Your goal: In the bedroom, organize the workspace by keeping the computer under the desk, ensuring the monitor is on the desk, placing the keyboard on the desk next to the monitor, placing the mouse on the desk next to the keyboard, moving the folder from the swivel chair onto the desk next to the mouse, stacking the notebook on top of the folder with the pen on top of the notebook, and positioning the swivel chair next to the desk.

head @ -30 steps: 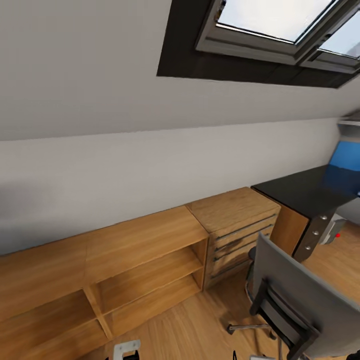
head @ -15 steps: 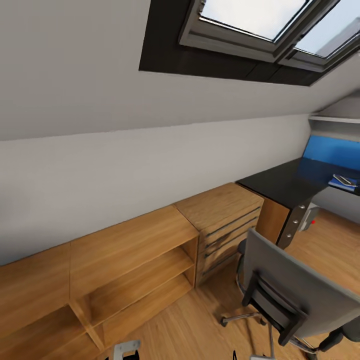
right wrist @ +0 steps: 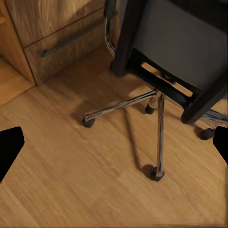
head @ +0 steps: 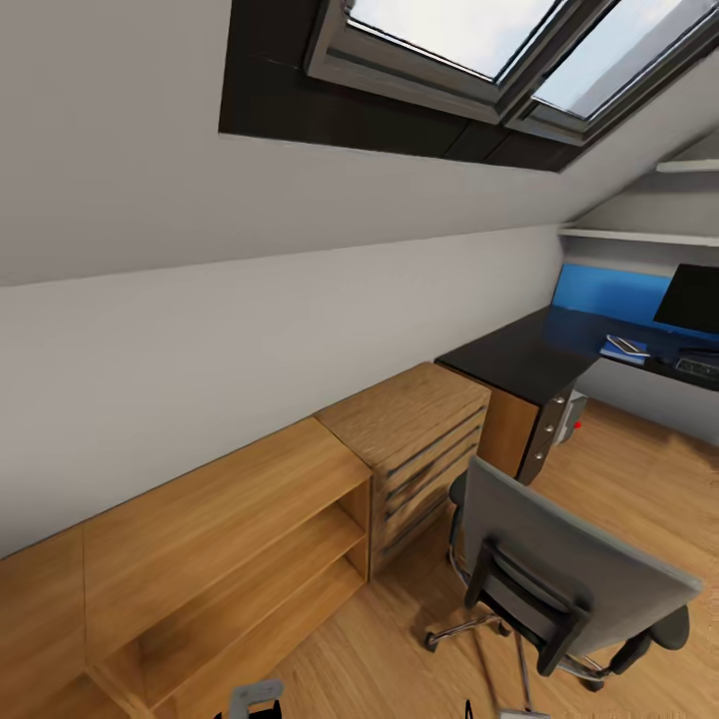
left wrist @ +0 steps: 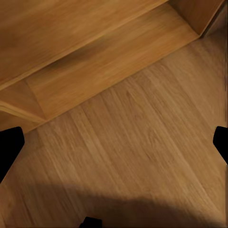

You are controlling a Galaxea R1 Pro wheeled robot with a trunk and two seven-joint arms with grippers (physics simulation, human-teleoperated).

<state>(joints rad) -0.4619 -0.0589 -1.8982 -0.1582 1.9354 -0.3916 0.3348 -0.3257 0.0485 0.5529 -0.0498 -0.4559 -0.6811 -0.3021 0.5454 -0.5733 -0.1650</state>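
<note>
Standing near the lower right of the head view, the swivel chair (head: 569,574) shows its grey backrest toward the camera, with dark armrests and a chrome star base on the light wooden floor (head: 639,479). Beyond it, toward the right middle of the frame, the glossy black desk (head: 519,355) runs along the sloped grey wall, its drawer front with round silver knobs facing the chair. At the far right edge the monitor (head: 691,298) stands on the desk, before the blue wall panel (head: 604,290). Just below the monitor, the keyboard (head: 699,365) lies on the desk top, cut by the frame edge. Left of it lies the blue folder (head: 621,354) with the notebook (head: 627,346) on top. Under the desk, the computer (head: 573,414) shows as a grey case with a red light. A low light-wood shelving unit (head: 230,539) fills the lower left, and a wooden drawer chest (head: 419,439) sits between it and the desk. A skylight (head: 499,40) is at the top.

The left gripper (left wrist: 114,142) hangs over bare floor beside the shelving, its fingers (left wrist: 8,147) set wide apart. The right gripper (right wrist: 114,147) is likewise spread, above the chair's castors.
</note>
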